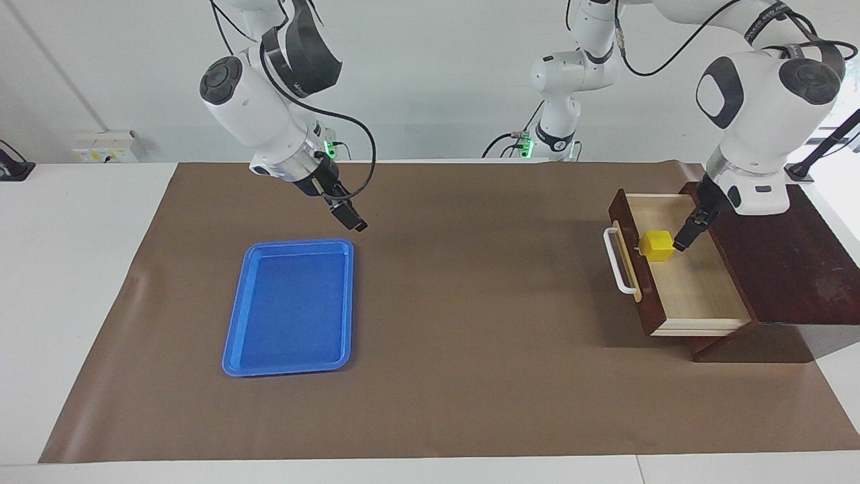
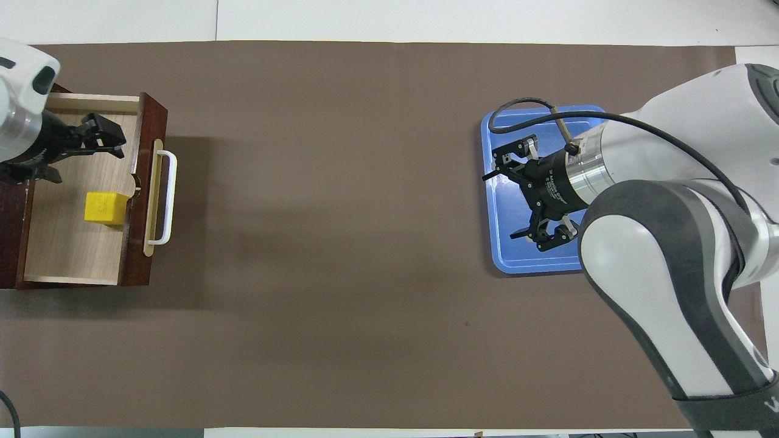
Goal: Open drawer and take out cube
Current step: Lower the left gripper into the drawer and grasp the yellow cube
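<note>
The dark reddish-brown drawer [image 1: 646,306] stands pulled open at the left arm's end of the table, its pale wood inside showing. Its white bar handle [image 1: 615,261] is free. The yellow cube [image 1: 657,245] sits inside the drawer, just inside its front panel; it also shows in the overhead view [image 2: 104,207]. My left gripper [image 1: 689,227] hangs open over the drawer's inside, close beside the cube, holding nothing; in the overhead view [image 2: 85,149] it is over the drawer's [image 2: 137,201] floor. My right gripper [image 1: 349,218] is open and empty in the air by the blue tray.
A flat blue tray [image 1: 289,309] lies empty on the brown mat toward the right arm's end; the right gripper [image 2: 499,207] covers part of the tray [image 2: 517,258] from above. The dark cabinet top [image 1: 779,255] rises beside the drawer. Brown mat covers the table.
</note>
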`<action>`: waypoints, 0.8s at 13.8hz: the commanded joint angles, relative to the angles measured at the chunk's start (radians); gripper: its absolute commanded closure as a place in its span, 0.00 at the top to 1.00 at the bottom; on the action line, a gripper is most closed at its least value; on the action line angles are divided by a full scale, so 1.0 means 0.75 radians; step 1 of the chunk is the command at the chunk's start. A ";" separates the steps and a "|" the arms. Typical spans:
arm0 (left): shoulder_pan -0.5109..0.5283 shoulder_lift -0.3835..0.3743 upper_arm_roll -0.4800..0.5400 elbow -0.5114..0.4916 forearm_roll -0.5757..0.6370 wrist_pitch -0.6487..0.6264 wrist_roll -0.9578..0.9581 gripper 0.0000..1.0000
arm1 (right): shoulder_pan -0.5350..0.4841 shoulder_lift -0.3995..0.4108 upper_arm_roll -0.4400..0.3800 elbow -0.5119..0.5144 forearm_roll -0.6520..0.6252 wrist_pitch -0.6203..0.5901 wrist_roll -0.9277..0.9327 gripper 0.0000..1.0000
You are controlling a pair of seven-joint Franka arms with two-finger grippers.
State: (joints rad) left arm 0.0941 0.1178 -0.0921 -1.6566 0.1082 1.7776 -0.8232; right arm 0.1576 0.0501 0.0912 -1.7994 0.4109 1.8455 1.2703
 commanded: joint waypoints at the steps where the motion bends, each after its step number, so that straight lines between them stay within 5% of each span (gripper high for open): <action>1: 0.036 -0.104 -0.012 -0.218 -0.026 0.151 -0.323 1.00 | -0.018 -0.001 0.007 -0.006 0.033 0.010 0.012 1.00; 4: 0.071 -0.124 -0.012 -0.343 -0.026 0.276 -0.634 1.00 | -0.020 -0.001 0.007 -0.006 0.033 0.012 0.004 1.00; 11: 0.118 -0.175 -0.012 -0.532 -0.050 0.377 -0.698 1.00 | -0.028 -0.001 0.007 -0.006 0.031 0.014 0.000 1.00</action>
State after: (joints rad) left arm 0.1692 0.0407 -0.0922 -1.9842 0.0944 2.0165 -1.3240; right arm 0.1497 0.0502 0.0902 -1.7994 0.4109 1.8456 1.2703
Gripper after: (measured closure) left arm 0.000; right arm 0.000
